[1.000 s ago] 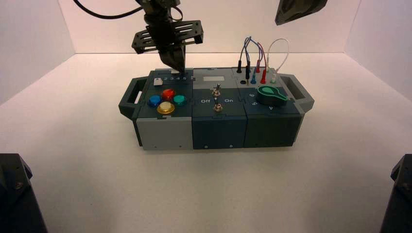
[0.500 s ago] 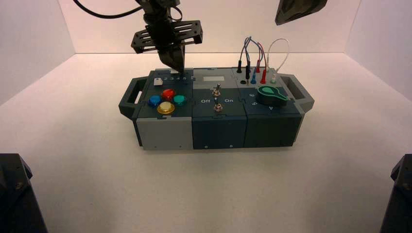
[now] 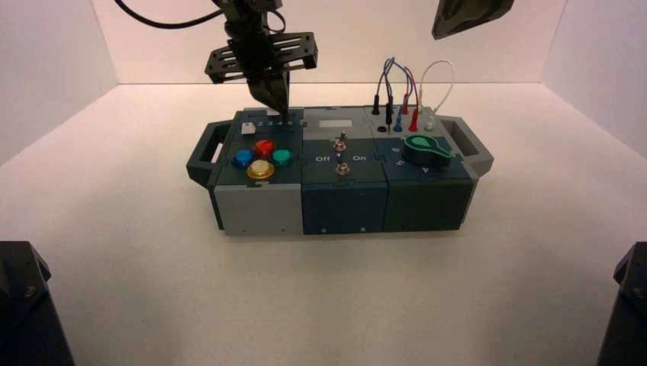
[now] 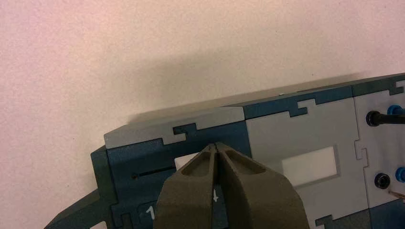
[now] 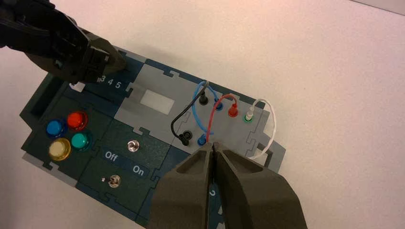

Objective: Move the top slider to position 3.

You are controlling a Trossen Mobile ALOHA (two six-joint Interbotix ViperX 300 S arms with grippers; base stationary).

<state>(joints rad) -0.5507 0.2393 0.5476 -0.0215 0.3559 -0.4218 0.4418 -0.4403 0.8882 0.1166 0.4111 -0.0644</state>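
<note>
The robot's left gripper (image 4: 216,144), its fingertips pressed together, reaches down to the white top slider (image 4: 185,160) at the far left of the button-and-switch box (image 3: 342,210); whether it touches the slider cannot be told. The slider sits in its slot beyond a row of white digits, among them the 3 (image 5: 102,78). The right gripper (image 5: 213,144), closed with nothing in its grasp, hangs idle above the box's right side, near the red patch wire (image 5: 214,107).
</note>
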